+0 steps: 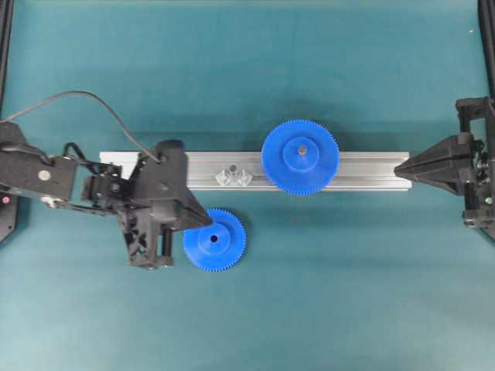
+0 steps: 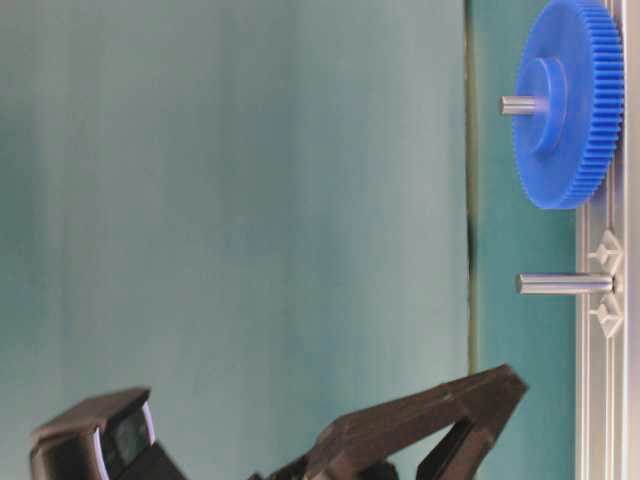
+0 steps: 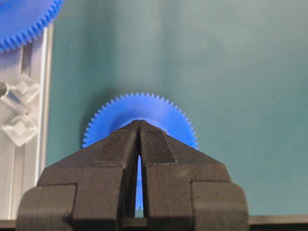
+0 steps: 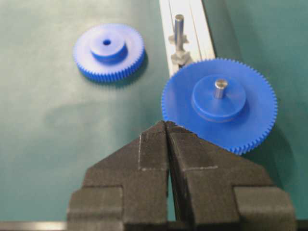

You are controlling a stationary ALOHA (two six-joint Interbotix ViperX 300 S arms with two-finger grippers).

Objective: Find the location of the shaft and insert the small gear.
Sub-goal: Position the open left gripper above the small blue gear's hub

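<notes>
The small gear (image 1: 215, 239) is a blue toothed disc with a raised hub and dark centre hole, lying flat on the teal mat just in front of the rail. My left gripper (image 1: 207, 220) is shut with nothing between its fingers, its tips meeting over the gear's left edge; in the left wrist view the small gear (image 3: 139, 108) shows beyond the left gripper (image 3: 139, 123). The shaft (image 1: 230, 169) stands upright on the aluminium rail (image 1: 363, 171), between shiny brackets. My right gripper (image 1: 398, 168) is shut and empty at the rail's right end.
A larger blue gear (image 1: 299, 156) with a grey pin in its hub sits on the rail to the right of the shaft. The right wrist view shows the larger gear (image 4: 219, 103) just past the right gripper (image 4: 166, 124), with the small gear (image 4: 109, 52) and shaft (image 4: 179, 29) beyond.
</notes>
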